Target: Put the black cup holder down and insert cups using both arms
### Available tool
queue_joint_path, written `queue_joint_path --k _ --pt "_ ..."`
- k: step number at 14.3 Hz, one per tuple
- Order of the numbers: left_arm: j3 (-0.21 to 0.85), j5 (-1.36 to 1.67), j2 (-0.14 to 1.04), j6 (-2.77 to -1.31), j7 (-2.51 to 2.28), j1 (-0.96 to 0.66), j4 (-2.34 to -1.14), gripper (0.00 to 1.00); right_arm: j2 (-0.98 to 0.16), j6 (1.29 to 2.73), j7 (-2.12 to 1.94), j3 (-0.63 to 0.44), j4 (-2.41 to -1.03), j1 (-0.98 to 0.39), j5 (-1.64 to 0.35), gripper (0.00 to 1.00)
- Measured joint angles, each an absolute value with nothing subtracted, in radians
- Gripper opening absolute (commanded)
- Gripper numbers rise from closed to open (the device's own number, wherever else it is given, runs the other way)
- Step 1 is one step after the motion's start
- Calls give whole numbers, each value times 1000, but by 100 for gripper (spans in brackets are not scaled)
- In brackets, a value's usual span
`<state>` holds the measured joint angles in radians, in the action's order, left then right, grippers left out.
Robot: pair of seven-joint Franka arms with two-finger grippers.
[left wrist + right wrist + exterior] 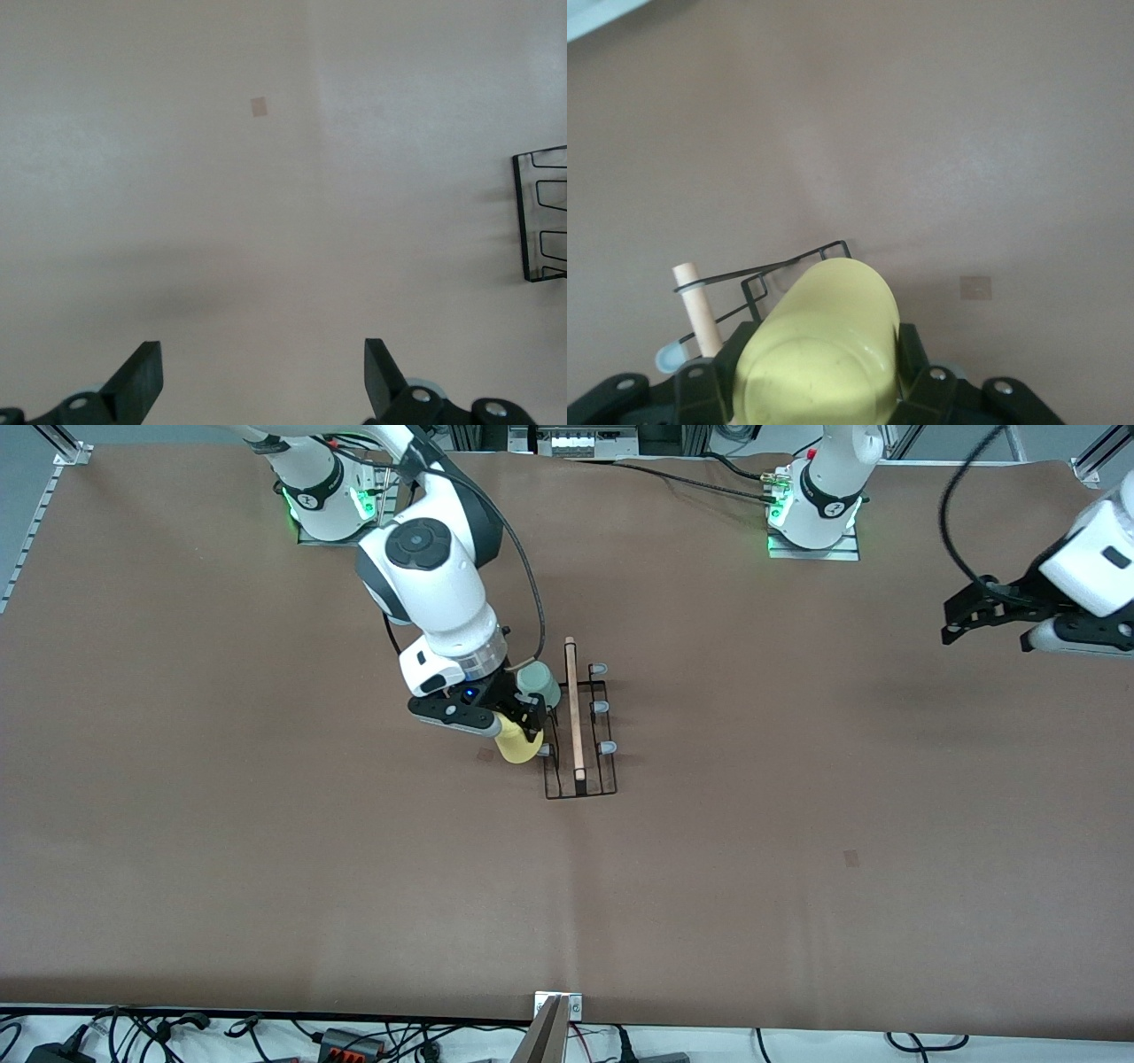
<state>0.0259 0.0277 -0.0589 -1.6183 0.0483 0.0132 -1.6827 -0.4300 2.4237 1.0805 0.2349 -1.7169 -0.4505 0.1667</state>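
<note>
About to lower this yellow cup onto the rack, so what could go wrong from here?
The right end effector holds the yellow cup tilted at the black cup holder's edge, so it may miss a peg. The green cup sits right beside the fingers and could be knocked. The light wire holder might shift if pushed. The left end effector waits open, away.

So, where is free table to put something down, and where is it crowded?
Bare brown table runs from the black cup holder toward the front camera, and between the holder and the open, waiting left gripper. It is crowded at the holder's right-arm side: the right gripper grips the yellow cup beside the pale green cup.
</note>
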Motion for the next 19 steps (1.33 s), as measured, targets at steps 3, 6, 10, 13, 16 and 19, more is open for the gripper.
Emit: queue_joint_path --k 3,6,10,13,16,19 --pt "20 38 -59 -1618 49 11 -1684 100 -466 2446 1080 234 -1694 -452 167 5" --pt "17 39 -58 -1615 49 11 -1685 100 -487 2458 1088 234 -1678 -463 167 6" --pt "17 41 -58 -1598 48 6 -1685 100 -516 2509 1091 234 -1676 -466 169 52" --pt "18 41 -58 -1582 40 1 -1681 100 -542 2532 1091 233 -1673 -470 172 100" --pt "20 41 -58 -1572 3 -2 -1675 100 -524 2522 1048 222 -1646 -445 172 100" --pt "20 41 -58 -1570 -5 -3 -1674 100 -417 2360 986 223 -1626 -369 172 100"
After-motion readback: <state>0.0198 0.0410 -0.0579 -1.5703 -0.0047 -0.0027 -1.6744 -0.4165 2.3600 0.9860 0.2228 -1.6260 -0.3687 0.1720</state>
